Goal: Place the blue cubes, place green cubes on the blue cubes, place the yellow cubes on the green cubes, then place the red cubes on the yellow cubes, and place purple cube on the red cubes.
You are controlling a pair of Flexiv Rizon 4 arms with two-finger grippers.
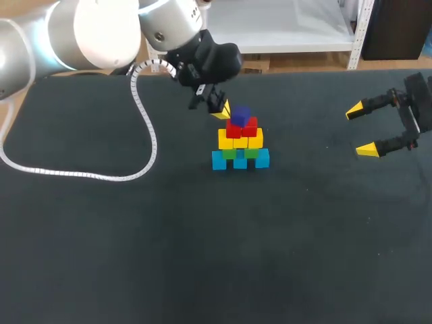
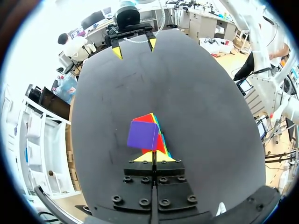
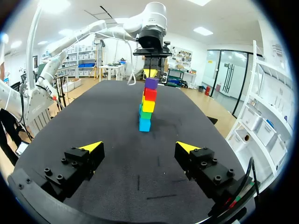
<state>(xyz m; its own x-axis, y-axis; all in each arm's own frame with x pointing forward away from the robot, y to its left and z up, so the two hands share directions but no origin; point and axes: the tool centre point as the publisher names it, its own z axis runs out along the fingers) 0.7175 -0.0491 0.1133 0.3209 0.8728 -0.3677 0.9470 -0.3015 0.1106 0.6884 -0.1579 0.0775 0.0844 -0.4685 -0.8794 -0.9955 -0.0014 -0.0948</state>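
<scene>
A tiered stack of cubes is being recorded standing near the middle of the dark matte table [image 1: 202, 270]. The small blue cubes [image 1: 239, 163] are being found at its base, spaced in a row on the table. The small green cubes [image 1: 251, 153] are being carried on them, the small yellow cubes [image 1: 241, 141] on the green, and the small red cubes [image 1: 234, 130] on the yellow. The single small purple cube [image 1: 241, 115] is being borne on top of the red pair.

The left gripper [image 1: 223, 111] is being held just beside the purple cube, at about 11 o'clock of it in the head view. Its yellow-tipped fingers are being held pressed together with nothing between them. In the left wrist view the purple cube is being seen just ahead of them; whether it is being touched cannot be told.

The right gripper [image 1: 361, 129] is being held well apart from the stack, at 3 o'clock of it, with its fingers spread wide and empty.

A white coiled cable [image 1: 145, 135] is being noted hanging from the left arm at 9 o'clock of the stack.
</scene>
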